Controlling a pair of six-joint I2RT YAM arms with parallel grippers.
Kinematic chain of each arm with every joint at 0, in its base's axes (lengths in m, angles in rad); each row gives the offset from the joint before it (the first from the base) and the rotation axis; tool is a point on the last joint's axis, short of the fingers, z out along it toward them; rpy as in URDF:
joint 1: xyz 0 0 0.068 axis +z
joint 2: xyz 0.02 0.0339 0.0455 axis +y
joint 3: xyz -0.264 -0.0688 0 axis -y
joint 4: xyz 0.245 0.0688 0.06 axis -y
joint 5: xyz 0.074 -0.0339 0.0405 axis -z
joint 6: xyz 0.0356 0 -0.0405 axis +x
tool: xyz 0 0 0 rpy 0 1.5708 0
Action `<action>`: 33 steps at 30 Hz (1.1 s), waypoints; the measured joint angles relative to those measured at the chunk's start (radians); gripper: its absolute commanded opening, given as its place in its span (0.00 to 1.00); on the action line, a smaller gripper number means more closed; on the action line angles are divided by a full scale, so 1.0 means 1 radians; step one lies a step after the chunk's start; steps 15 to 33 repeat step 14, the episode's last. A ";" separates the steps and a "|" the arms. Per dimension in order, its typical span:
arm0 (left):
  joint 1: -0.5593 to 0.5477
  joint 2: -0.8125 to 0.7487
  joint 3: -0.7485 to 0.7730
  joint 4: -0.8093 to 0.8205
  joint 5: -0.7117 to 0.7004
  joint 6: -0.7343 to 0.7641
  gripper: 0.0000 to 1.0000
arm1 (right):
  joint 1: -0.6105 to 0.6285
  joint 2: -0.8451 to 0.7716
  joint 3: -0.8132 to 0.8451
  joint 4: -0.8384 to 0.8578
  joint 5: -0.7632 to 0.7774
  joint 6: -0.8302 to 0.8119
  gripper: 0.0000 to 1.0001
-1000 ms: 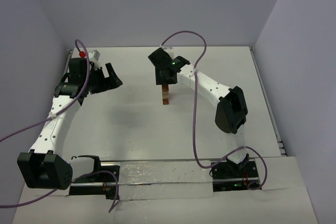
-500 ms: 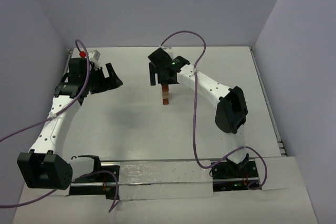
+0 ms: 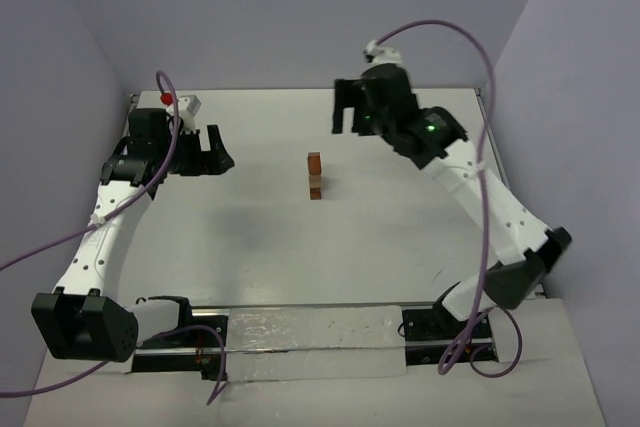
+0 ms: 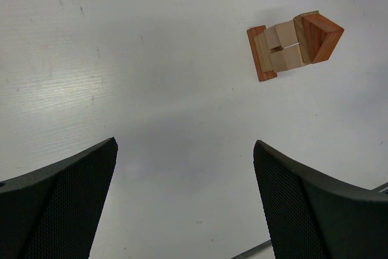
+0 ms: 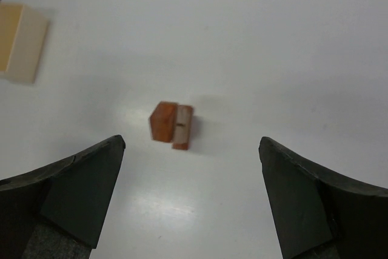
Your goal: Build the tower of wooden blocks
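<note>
Both arms stand off from the tower (image 3: 315,176), jaws spread wide.
The left arm curves up from its base, and the left gripper (image 3: 218,147) sits well to the left of the tower, fingers wide apart and holding nothing. The right arm stretches up from a low elbow, and the right gripper (image 3: 352,119) hangs above, just behind and right of the tower, fingers wide apart and empty.

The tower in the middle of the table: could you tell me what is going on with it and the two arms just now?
The tower stands on its own at the centre of the table, a few wood blocks high with a reddish one on top. Neither arm is touching it. The right gripper hangs open and empty, clear of the stack toward the far side. The left gripper is open and empty off to the left.
</note>
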State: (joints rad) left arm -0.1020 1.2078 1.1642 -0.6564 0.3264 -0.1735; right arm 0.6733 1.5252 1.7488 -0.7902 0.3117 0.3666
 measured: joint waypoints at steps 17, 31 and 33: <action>0.000 -0.089 -0.074 -0.007 -0.129 0.131 0.99 | -0.439 -0.387 -0.667 0.127 -0.018 -0.155 1.00; 0.000 -0.089 -0.074 -0.007 -0.129 0.131 0.99 | -0.439 -0.387 -0.667 0.127 -0.018 -0.155 1.00; 0.000 -0.089 -0.074 -0.007 -0.129 0.131 0.99 | -0.439 -0.387 -0.667 0.127 -0.018 -0.155 1.00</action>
